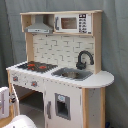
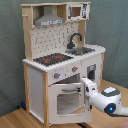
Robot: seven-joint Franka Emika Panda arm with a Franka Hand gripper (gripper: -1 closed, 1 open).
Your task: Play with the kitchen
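Arm at oven door, opening step.
Gripper [image 2: 85, 86] by oven door [image 2: 67, 100] of kitchen [image 2: 60, 65]; finger state can't tell. Next, prob.: swing door open wider.

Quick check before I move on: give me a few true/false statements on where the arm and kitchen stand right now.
1. The arm is at the oven door in the second exterior view. True.
2. The hob rings are blue. False: they are red.
3. The faucet stands behind the sink. True.
4. The microwave sits below the counter. False: it is on the top shelf, beside the hood.
5. A pot stands on the hob. False: it is bare.
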